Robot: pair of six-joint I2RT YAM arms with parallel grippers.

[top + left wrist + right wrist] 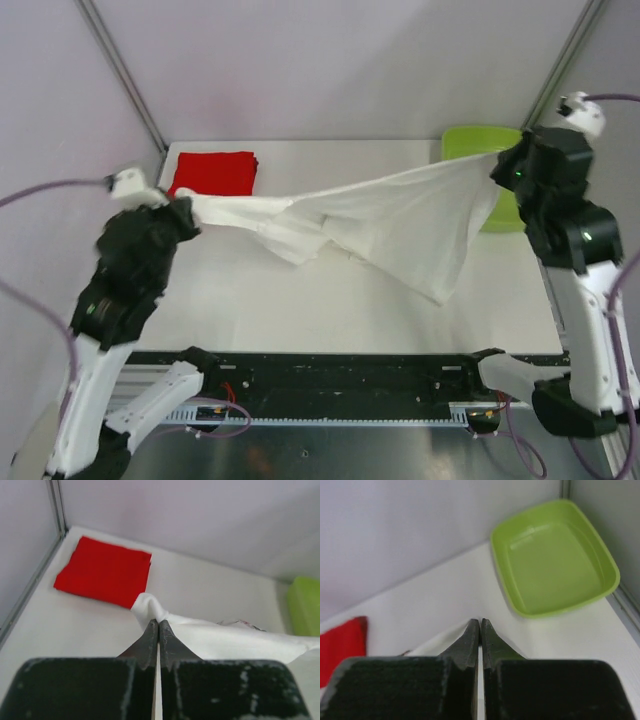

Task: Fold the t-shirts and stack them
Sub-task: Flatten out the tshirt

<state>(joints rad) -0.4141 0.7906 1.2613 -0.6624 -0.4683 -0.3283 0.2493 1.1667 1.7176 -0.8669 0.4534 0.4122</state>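
The white t-shirt [400,225] hangs stretched above the table between both arms. My left gripper [190,212] is shut on its left end; in the left wrist view the white t-shirt [220,640] bunches at the left gripper [158,622]. My right gripper [497,160] is shut on the right end; the right wrist view shows the right gripper [480,621] pinching white cloth [437,642]. The red t-shirt [213,172] lies folded flat at the back left of the table, also seen as the red t-shirt [104,571] and a red t-shirt edge [340,647].
A lime-green tray [470,140] sits at the back right corner, partly behind the lifted shirt and right arm; the right wrist view shows the tray [555,560] with nothing in it. Grey walls with metal posts [120,70] close in the back and sides.
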